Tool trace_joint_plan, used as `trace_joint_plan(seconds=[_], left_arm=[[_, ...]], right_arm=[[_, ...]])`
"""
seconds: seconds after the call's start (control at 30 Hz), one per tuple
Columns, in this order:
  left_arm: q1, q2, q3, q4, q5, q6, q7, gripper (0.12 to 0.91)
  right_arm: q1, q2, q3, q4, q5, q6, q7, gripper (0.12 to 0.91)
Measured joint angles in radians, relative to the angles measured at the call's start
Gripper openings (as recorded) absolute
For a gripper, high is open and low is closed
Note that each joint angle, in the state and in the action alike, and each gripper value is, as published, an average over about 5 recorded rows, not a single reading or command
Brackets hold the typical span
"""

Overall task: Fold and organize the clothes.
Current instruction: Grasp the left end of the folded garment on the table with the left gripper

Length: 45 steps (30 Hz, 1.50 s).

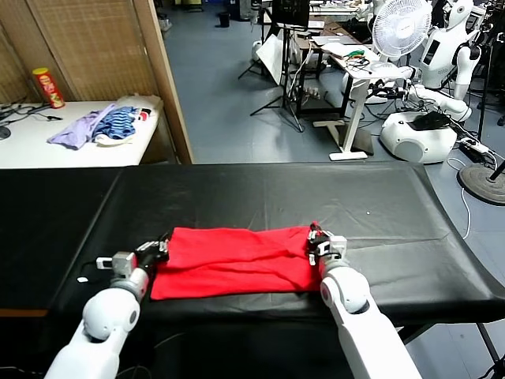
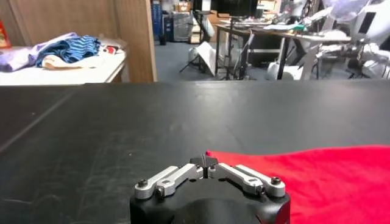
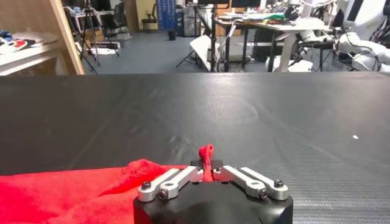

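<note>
The red T-shirt [image 1: 237, 260] lay partly folded near the front edge of the black-covered table [image 1: 276, 189], about in the middle. It looked light, soft and floppy, so I judge it would sag if lifted; best hold is at the corners. The left gripper [image 1: 163, 249] was clenched at the shirt's left end; if it really pinched cloth, cannot tell. The right gripper [image 1: 316, 239] was clenched on the right end, w/ red cloth betw. its fingers. Both arms reached low and fwd over the front edge.

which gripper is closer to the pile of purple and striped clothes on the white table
Left. The left gripper pinches the red T-shirt on the side toward the clothes pile; the right gripper pinches its far end.
</note>
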Motion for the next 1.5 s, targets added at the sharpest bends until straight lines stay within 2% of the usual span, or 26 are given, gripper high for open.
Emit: trace_joint_plan(seconds=[0.07,0.2,0.33,0.43,0.53,0.8,0.9,1.13,1.23,1.33,1.5], left_arm=[[-0.012,-0.001,-0.006,0.002,-0.055,0.022,-0.015,0.192],[-0.035,0.001,-0.005,0.015,-0.158,0.058,-0.026,0.403],[-0.051,-0.003,0.008,0.032,-0.191,0.072,-0.025,0.622],[-0.054,-0.006,0.016,0.039,-0.188,0.071,-0.016,0.732],[-0.054,-0.006,0.021,0.043,-0.166,0.063,-0.006,0.669],[-0.045,-0.014,0.027,0.049,-0.073,0.014,-0.004,0.228],[-0.037,-0.019,0.027,0.045,-0.035,0.001,0.002,0.133],[-0.018,-0.036,0.022,0.034,0.068,-0.023,-0.008,0.125],[-0.004,-0.041,0.013,0.025,0.129,-0.029,-0.018,0.125],[0.008,-0.041,0.006,0.019,0.163,-0.028,-0.020,0.125],[0.014,-0.036,0.001,0.005,0.155,-0.016,-0.001,0.142]], right_arm=[[0.000,-0.001,-0.002,0.001,0.001,-0.002,-0.003,0.148],[0.003,0.000,-0.005,0.002,0.002,-0.004,-0.007,0.148],[0.008,0.000,-0.007,-0.001,0.004,-0.005,-0.010,0.148],[0.011,0.001,-0.007,-0.004,0.004,-0.005,-0.010,0.148],[0.012,0.003,-0.007,-0.006,0.004,-0.005,-0.010,0.148],[0.010,0.009,-0.006,-0.005,0.002,-0.005,0.005,0.148],[0.005,0.010,-0.004,0.000,-0.003,-0.004,0.017,0.148],[-0.011,0.016,0.000,0.007,-0.069,0.019,0.067,0.148],[-0.014,0.019,0.000,0.007,-0.082,0.025,0.074,0.148],[-0.015,0.019,0.002,0.012,-0.071,0.025,0.058,0.148],[-0.025,0.005,0.014,0.035,-0.035,0.020,0.012,0.171]])
